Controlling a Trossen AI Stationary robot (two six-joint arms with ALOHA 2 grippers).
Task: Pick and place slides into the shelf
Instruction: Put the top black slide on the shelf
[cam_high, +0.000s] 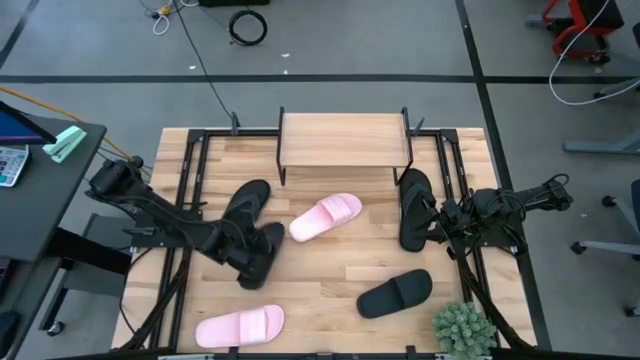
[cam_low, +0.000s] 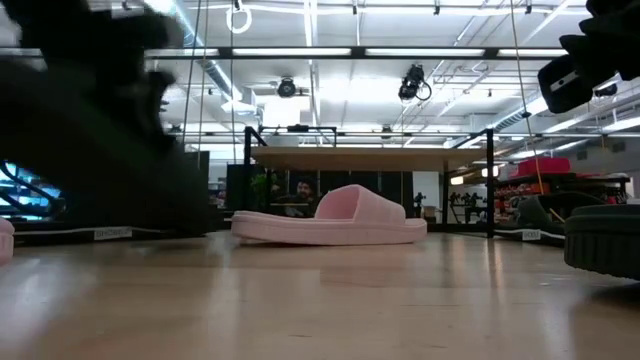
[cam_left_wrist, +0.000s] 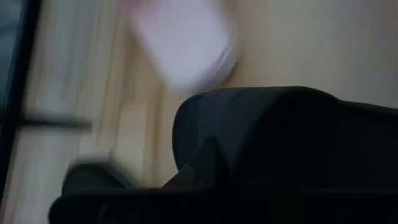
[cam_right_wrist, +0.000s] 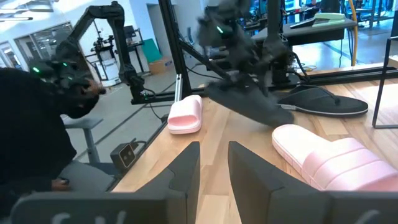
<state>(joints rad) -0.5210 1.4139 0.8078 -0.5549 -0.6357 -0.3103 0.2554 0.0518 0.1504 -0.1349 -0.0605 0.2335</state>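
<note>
Left tool (cam_high: 262, 250), clamped on a black slide (cam_high: 263, 258) at lower left, should lift it level toward the shelf (cam_high: 343, 139); right tool (cam_high: 436, 216) waits part-open at right

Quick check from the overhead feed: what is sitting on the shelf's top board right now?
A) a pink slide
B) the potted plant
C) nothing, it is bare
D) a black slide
C: in the high view the shelf shows only bare light wood, while the nearest pink slide lies on the table in front of it.
</note>
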